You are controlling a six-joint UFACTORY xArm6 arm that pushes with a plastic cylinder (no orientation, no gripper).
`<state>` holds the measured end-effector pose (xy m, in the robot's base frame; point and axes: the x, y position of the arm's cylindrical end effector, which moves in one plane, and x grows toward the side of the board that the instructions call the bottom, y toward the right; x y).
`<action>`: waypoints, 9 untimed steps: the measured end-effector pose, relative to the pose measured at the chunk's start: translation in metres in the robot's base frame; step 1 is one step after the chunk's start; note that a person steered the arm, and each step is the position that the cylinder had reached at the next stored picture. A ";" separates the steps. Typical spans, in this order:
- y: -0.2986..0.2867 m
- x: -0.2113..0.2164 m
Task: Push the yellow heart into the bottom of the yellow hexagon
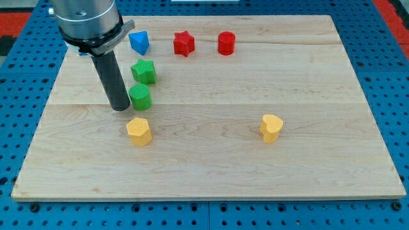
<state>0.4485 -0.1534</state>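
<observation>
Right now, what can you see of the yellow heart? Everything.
The yellow heart is a small, chunky block of plain yellow, plastic-looking, lying flat on the wooden board toward the view's right. Nothing touches it. The yellow hexagon lies far off toward the view's left, at about the same height. My tip is over there, beside the green cylinder.

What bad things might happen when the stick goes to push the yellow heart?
1. My tip sits against the green cylinder, so moving off may drag it along.
2. The yellow heart is far toward the view's right of the yellow hexagon; a long push may let it slip aside.
</observation>
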 end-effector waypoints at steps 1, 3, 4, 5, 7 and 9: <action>0.001 0.007; 0.075 0.019; 0.143 0.020; 0.225 -0.017; 0.273 0.068; 0.237 0.118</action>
<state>0.5670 0.0840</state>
